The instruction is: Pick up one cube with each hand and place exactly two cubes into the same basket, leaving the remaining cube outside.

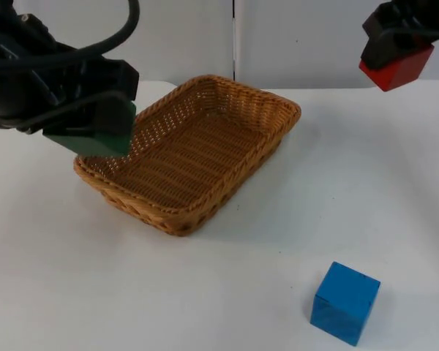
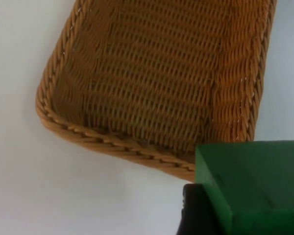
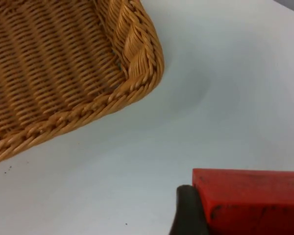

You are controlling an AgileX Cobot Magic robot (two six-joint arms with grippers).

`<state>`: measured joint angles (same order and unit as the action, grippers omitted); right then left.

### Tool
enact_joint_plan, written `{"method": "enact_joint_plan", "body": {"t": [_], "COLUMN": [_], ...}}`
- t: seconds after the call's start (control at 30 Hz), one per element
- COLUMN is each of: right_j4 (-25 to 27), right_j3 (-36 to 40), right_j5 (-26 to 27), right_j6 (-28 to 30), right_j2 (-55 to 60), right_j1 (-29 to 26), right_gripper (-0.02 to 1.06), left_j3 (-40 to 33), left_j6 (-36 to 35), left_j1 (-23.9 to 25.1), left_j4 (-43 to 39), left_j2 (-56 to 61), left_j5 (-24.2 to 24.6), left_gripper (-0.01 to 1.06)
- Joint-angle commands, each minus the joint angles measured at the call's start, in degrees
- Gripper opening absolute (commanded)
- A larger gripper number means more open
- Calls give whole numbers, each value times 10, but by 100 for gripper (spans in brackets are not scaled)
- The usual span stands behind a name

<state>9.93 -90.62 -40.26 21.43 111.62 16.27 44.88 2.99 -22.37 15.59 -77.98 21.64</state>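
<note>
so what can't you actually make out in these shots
- Left gripper: top view, the fingers' grip on the green cube is hidden by the arm above.
- Right gripper: top view, cut off by the edge above the red cube.
- Wicker basket: both wrist views crop its rim.

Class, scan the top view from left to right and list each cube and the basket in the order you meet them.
green cube, shut in the left gripper over the basket's rim → wicker basket → blue cube on the table → red cube, held aloft by the right gripper.
</note>
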Motion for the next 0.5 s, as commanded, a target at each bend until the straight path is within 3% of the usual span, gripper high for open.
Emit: {"method": "enact_joint_plan", "body": {"t": [0.0, 0.47], "right_j4": [13, 22], "right_j3": [-2, -5], "right_j5": [12, 95], "right_j6": [7, 24], "right_j2": [-11, -10], "right_j1": [6, 51], "right_gripper": [0, 0], "left_j3": [1, 76], "left_j6": [2, 47], "left_j1": [-3, -3], "left_j4": [0, -4], "left_j2": [2, -111], "left_j5": [-14, -14], "left_gripper": [0, 0]}}
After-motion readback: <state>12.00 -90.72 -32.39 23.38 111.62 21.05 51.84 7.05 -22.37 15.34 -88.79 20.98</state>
